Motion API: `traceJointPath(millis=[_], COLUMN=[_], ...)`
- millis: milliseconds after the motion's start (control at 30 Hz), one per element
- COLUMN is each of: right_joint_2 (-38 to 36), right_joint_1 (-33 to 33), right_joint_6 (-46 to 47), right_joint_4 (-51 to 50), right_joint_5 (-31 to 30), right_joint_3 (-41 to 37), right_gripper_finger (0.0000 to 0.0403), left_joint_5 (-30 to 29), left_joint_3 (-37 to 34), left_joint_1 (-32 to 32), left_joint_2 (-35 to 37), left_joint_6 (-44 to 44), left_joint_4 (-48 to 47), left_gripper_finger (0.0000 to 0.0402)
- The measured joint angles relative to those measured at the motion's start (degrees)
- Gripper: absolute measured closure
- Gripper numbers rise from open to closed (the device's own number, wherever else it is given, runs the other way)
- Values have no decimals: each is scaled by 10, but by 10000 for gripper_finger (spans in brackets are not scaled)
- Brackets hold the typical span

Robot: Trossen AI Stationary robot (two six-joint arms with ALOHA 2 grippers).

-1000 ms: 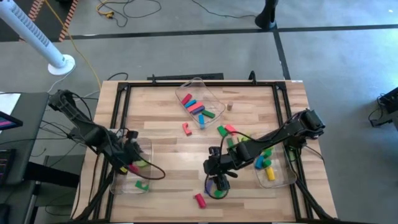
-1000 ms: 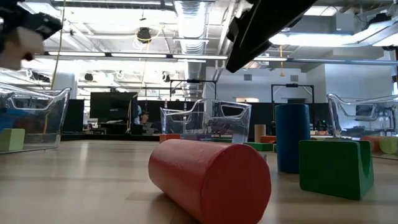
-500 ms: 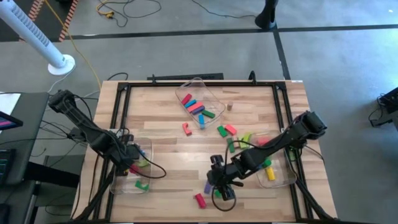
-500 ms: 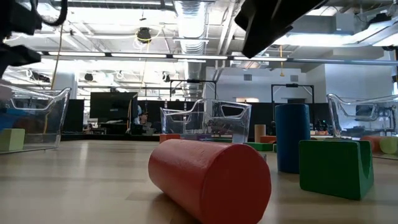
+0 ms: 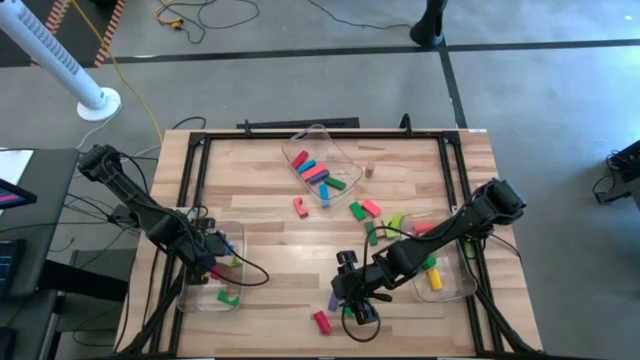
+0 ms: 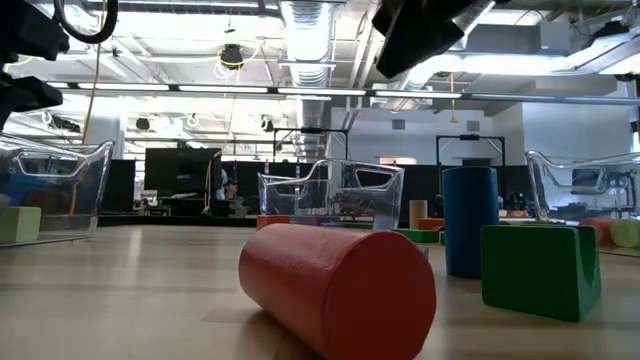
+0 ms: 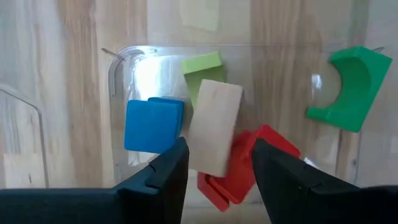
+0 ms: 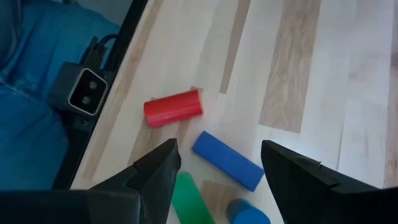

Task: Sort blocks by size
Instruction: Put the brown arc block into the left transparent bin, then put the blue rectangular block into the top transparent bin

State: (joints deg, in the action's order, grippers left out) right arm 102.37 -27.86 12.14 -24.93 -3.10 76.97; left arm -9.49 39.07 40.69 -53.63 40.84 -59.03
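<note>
Sorting looks about half done from my seat; three clear plastic bins point(image 5: 325, 150) hold blocks, yet a red cylinder block point(image 5: 321, 322) and others lie loose around six o'clock; right gripper point(image 5: 352, 303) hovers spread above them; left gripper point(image 7: 214, 171), released, hangs over its bin at eight o'clock.

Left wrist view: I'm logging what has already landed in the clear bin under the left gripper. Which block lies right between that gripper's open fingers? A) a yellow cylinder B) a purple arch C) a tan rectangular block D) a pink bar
C: the tan rectangular block lies between the left gripper's open fingers, resting partly over a red block, with a blue block beside it, in the clear bin.
</note>
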Motion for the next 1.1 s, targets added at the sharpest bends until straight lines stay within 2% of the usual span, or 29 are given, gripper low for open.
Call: traceJointPath(millis=[633, 833, 967, 1100], right_joint_2=[1, 1, 1, 1], right_joint_1=[-18, -18, -18, -20], right_joint_6=[-15, -16, -17, -19], right_joint_4=[6, 6, 6, 6], right_joint_5=[0, 0, 0, 0], right_joint_3=[0, 0, 0, 0], right_gripper_finger=[143, 143, 143, 143], left_joint_5=[-12, -20, -47, -69], left_joint_3=[1, 30, 56, 65], left_joint_1=[0, 0, 0, 0], left_joint_2=[0, 0, 1, 1], left_joint_6=[-23, -40, -73, -146], left_joint_4=[7, 7, 24, 103], left_gripper_finger=[232, 232, 232, 232])
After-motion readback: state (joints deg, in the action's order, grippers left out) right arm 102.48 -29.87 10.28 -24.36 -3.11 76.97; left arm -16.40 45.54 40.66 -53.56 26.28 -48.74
